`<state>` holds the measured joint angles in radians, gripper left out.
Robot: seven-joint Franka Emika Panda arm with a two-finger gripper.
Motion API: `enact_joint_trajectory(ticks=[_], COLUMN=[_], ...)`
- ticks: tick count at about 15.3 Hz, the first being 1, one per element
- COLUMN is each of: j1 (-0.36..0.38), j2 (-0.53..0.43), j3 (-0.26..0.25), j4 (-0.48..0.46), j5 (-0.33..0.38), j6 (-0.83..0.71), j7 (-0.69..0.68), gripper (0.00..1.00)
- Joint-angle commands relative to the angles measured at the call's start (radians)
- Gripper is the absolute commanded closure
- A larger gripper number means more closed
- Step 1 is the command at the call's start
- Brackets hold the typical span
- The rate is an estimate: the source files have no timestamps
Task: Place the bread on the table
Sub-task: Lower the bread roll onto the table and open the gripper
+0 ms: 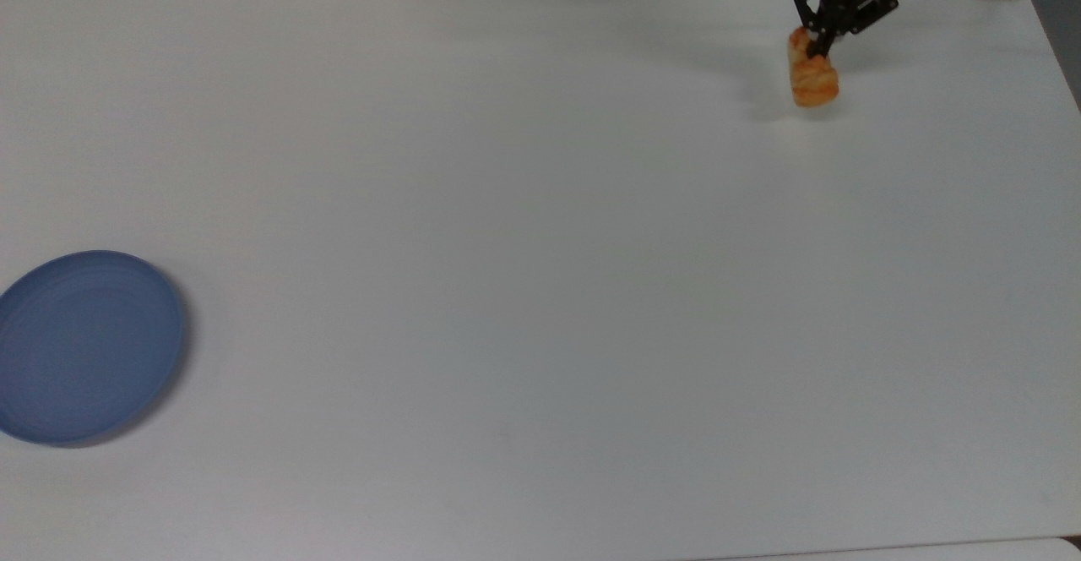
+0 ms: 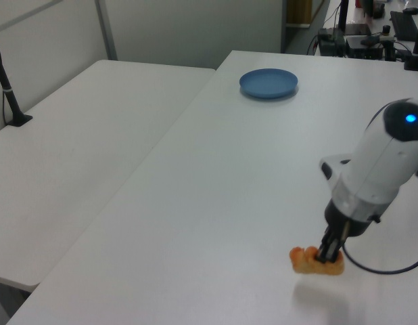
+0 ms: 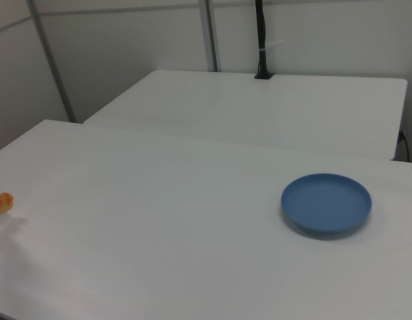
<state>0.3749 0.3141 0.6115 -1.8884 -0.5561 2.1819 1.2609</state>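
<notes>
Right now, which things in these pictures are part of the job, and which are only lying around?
Part of the job: the bread, clamped in the gripper; the table.

Only lying around: the blue plate; the second white table; the black post.

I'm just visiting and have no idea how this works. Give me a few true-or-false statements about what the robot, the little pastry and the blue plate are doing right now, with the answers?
1. The gripper is shut on the bread. True.
2. The bread lies on the blue plate. False: the plate has nothing on it, and the bread is far from it, near the top view's upper right corner of the table.
3. In the left view, the plate sits farther back than the bread. True.
4. The plate is red. False: it is blue.
5. A second white table stands beside this one. True.
</notes>
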Motion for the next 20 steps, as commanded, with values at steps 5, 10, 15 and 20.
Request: enact_joint_trajectory(ticks=[5,10,15,20], j1=[0.245,0.297,0.294,0.291], j2=[0.128,0.166,0.181,0.18], j3=[-0.147,-0.147,-0.147,-0.141], j4=[0.13,0.137,0.137,0.138], j5=[-0.034,-0.097,-0.111,-0.104], j6=[-0.001,-0.002,-0.002,-0.007], j7=[0.078,0.166,0.183,0.184], gripper=[0.99,0.88,0.16,0.0])
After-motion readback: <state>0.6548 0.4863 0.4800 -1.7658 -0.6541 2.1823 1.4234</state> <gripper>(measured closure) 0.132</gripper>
